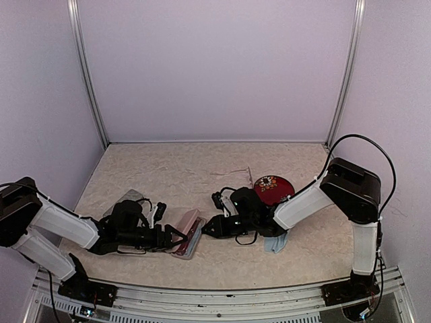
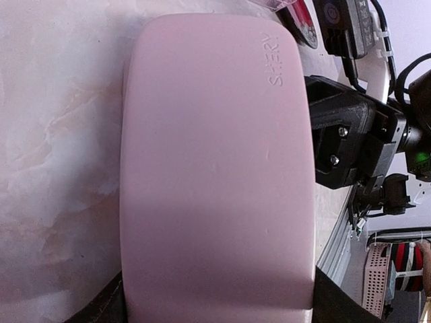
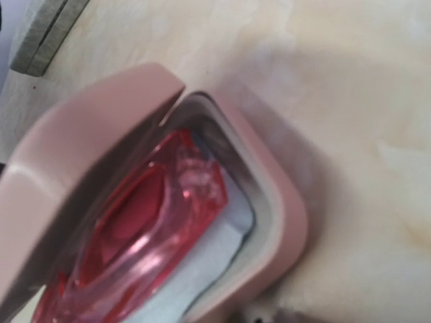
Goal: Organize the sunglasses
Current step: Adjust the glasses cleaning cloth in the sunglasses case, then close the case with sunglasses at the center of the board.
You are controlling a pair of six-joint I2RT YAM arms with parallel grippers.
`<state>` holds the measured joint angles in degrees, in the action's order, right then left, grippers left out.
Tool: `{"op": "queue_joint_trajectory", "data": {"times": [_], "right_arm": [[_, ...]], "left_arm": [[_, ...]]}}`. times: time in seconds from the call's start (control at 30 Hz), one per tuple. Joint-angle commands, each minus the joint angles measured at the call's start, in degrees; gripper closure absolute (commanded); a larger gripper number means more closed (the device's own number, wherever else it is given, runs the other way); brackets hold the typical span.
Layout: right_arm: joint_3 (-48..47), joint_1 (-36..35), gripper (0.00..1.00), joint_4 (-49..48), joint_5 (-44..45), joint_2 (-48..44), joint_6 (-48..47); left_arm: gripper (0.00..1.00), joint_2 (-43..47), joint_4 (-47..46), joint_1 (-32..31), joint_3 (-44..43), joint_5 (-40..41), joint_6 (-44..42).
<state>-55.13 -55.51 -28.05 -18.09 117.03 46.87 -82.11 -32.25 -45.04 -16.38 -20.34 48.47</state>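
Right wrist: sunglasses (image 3: pixel 155 222) in ajar pink case (image 3: pixel 289 222), left end effector (image 1: pixel 178 237) clamping it; right end effector (image 1: pixel 207 229) unclear.

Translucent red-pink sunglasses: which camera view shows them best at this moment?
Right wrist: the translucent red-pink sunglasses lie close up inside the half-open oblong pink case. Top external shows only a thin dark-red sliver at the case's opening. Left wrist shows just the case's lid, which hides them.

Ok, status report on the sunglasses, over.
Left tool astride pink case, grip unclear. Right tool at its open side, jaws unseen. Red sunglasses inside, lid ajar. Nothing blocking.
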Motion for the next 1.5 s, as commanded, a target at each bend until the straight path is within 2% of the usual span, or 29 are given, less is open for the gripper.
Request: {"op": "queue_joint_trajectory", "data": {"times": [0.0,0.8,1.2,1.47], "right_arm": [[1.7,-1.3,0.74,4.4,-1.3,3.2,-1.0],[4.7,0.6,0.74,-14.3,-13.6,5.2,7.3],[5.6,0.8,0.74,-15.9,-13.1,4.8,8.0],[2.4,0.8,0.76,-10.8,-11.1,5.0,6.6]], "left_arm": [[0.60,2.9,-1.6,-0.5,-1.5,0.0,-2.8],[0.64,4.0,8.2,-3.8,-4.3,8.8,-7.5],[0.63,3.9,8.9,-4.2,-4.7,9.3,-7.8],[0.62,3.9,9.4,-5.5,-5.5,9.9,-7.9]]}}
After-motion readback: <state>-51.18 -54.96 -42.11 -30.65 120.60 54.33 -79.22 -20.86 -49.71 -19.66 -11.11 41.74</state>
